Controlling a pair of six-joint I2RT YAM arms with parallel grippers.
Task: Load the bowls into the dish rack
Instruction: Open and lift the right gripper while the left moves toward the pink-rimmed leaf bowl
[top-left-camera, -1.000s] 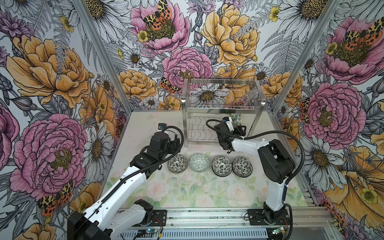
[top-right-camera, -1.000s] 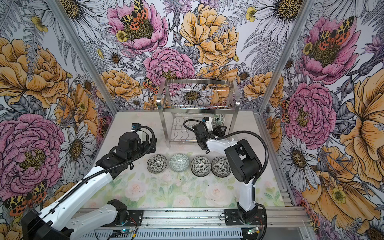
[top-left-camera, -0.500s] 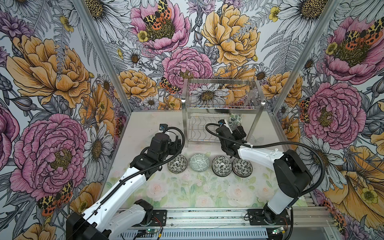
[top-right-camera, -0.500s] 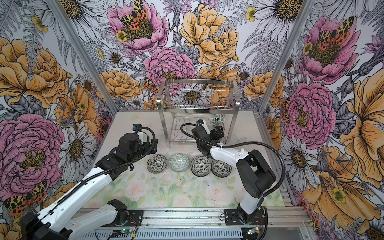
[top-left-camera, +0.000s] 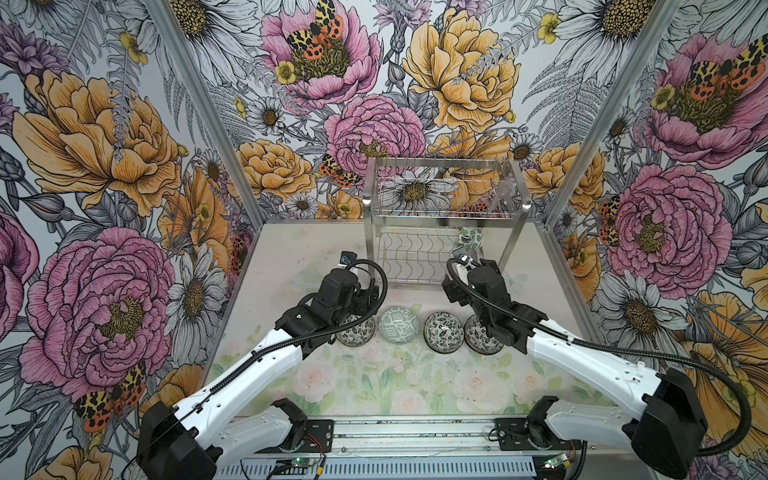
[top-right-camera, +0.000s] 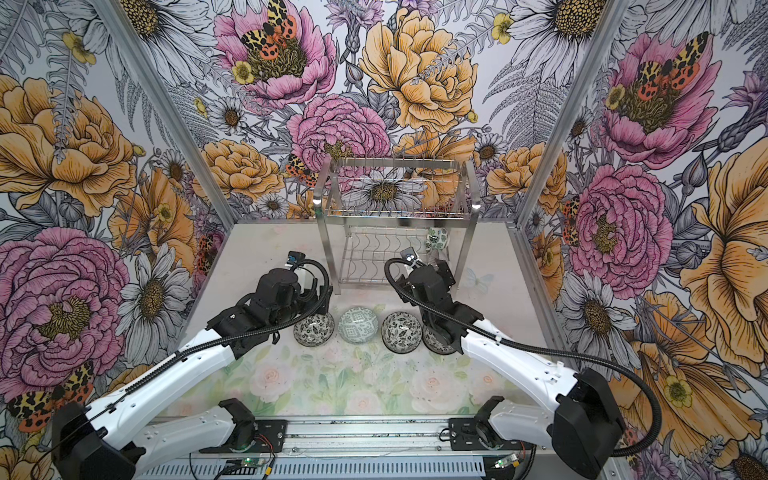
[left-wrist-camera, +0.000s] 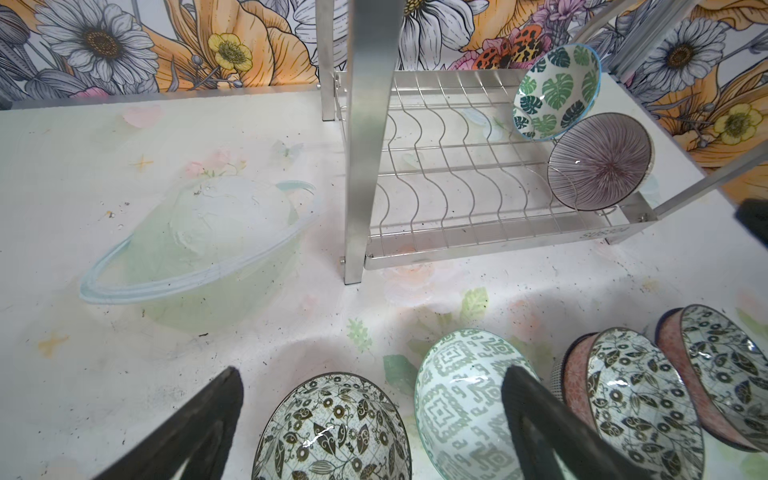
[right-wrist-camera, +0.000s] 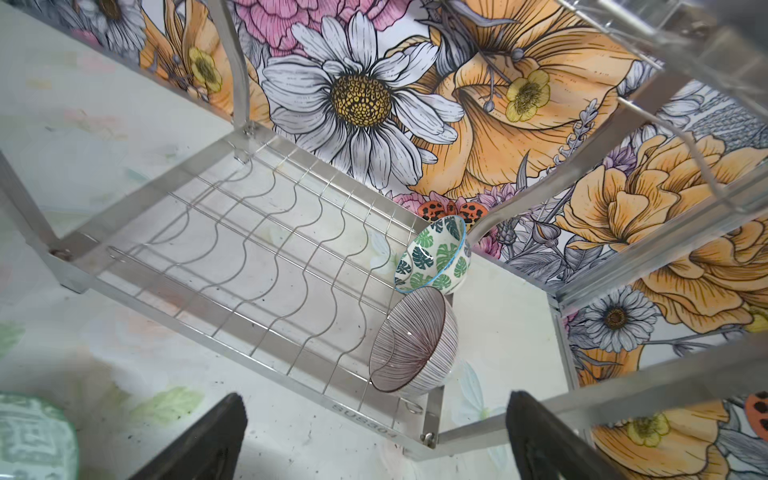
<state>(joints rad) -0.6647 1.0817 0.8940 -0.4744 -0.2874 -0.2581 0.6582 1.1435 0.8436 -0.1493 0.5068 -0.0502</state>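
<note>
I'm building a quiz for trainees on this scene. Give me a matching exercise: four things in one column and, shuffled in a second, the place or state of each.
Things
1. leaf bowl
2. striped bowl
3. maze bowl
4. right gripper

Places or states
A. on the table, outside the rack
B. rack's lower shelf, by the front rail
C. open, holding nothing
D. rack's lower shelf, behind another bowl

Pairs: 1-D, 2-B, 3-A, 4-C
</note>
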